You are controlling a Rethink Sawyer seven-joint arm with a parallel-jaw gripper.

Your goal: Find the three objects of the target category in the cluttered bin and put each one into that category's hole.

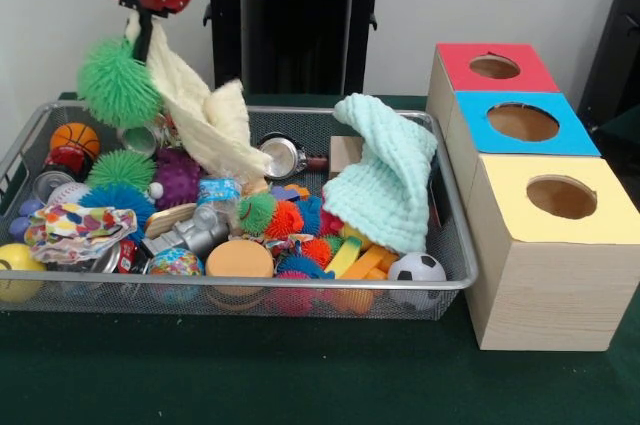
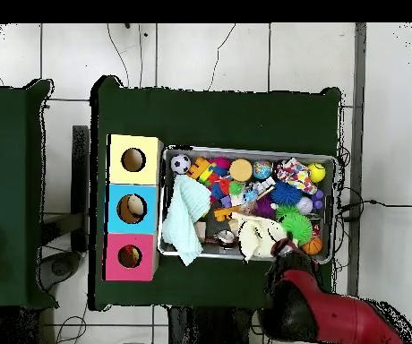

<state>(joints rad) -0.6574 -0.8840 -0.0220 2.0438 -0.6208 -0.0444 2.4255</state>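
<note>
The bin (image 1: 250,285) is a silver wire-mesh basket full of toys; it also shows in the overhead view (image 2: 245,150). My gripper (image 1: 140,57) hangs over its far left corner, shut on a large green spiky ball (image 1: 118,83) held above the rim. A cream cloth (image 1: 205,120) is caught up at the gripper too and trails down into the bin. The hole (image 1: 494,67) is in the red top of the farthest wooden box, right of the bin. In the overhead view the gripper (image 2: 287,248) is at the bin's bottom right, beside the green ball (image 2: 296,228).
A mint cloth (image 1: 385,180) drapes over the bin's right end. A blue-topped box (image 1: 523,122) and a yellow-topped box (image 1: 561,197) stand in line with the red one. Among the bin's clutter are a basketball (image 1: 75,137), a soccer ball (image 1: 417,268) and more spiky balls.
</note>
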